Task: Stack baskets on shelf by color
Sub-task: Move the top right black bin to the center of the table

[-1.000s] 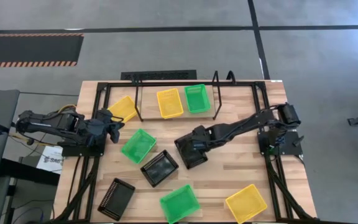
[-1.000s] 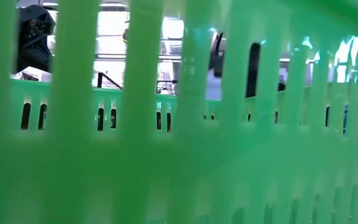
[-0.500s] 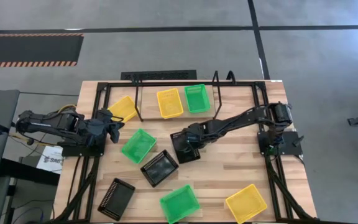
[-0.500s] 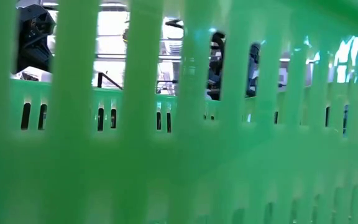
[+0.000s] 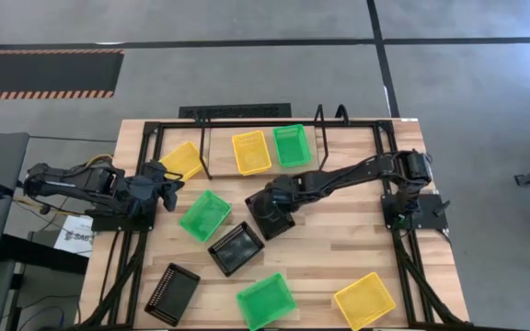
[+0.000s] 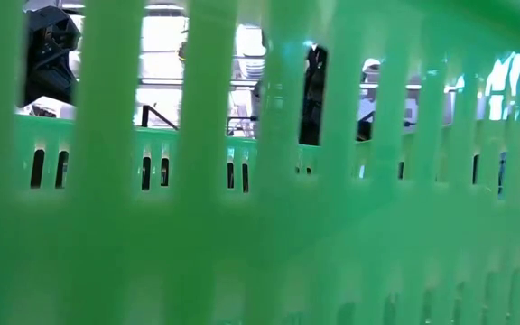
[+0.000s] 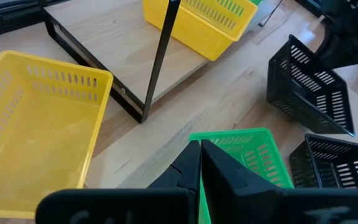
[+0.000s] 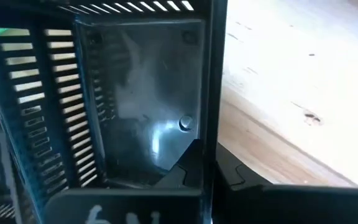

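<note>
From above, near the table's middle, my right pincer (image 5: pixel 275 203) grips a black basket (image 5: pixel 270 216) by its wall, just in front of the shelf (image 5: pixel 212 167). On the shelf's board sit a yellow basket (image 5: pixel 251 152) and a green basket (image 5: pixel 292 145) side by side. My left pincer (image 5: pixel 168 181) waits clenched and empty at the left, between a second yellow basket (image 5: pixel 181 160) and a second green basket (image 5: pixel 203 215).

At table height, a green basket's mesh (image 6: pixel 260 226) fills nearly everything.

Through my left wrist, my shut fingers (image 7: pixel 197 168) point over the second green basket; the black basket hangs tilted, off the wood.

Through my right wrist, my fingers (image 8: pixel 194 171) clamp the black basket's rim, its floor facing me.
</note>
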Robot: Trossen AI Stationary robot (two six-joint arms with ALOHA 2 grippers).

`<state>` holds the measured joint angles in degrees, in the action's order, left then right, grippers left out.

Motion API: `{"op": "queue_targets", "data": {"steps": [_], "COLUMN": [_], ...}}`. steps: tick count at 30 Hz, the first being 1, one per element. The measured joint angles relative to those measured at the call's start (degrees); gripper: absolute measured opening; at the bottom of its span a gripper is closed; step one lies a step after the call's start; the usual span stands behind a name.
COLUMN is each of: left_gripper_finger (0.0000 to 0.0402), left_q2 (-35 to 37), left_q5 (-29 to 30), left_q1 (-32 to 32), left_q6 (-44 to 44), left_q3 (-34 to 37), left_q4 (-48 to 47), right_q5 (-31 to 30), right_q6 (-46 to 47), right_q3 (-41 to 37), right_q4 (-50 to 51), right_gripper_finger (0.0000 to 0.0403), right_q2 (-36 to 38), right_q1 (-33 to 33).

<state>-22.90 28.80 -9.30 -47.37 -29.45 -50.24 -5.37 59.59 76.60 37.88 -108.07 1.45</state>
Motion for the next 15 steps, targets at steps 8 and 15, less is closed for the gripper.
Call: {"op": "queue_targets", "data": {"steps": [8, 15], "left_gripper_finger": [0.0, 0.0], "left_q2": [0.0, 0.0], "left_q5": [0.0, 0.0], "left_q1": [0.0, 0.0], "left_q6": [0.4, 0.6], "left_q3": [0.0, 0.0], "left_q4": [0.0, 0.0], "right_q5": [1.0, 1.1], "right_q6": [-1.8, -1.7], "right_q3": [0.2, 0.2], "right_q4": [0.0, 3.4], "right_gripper_finger": [0.0043, 0.0063], "right_q2": [0.0, 0.0], "right_q1": [0.0, 0.0]}}
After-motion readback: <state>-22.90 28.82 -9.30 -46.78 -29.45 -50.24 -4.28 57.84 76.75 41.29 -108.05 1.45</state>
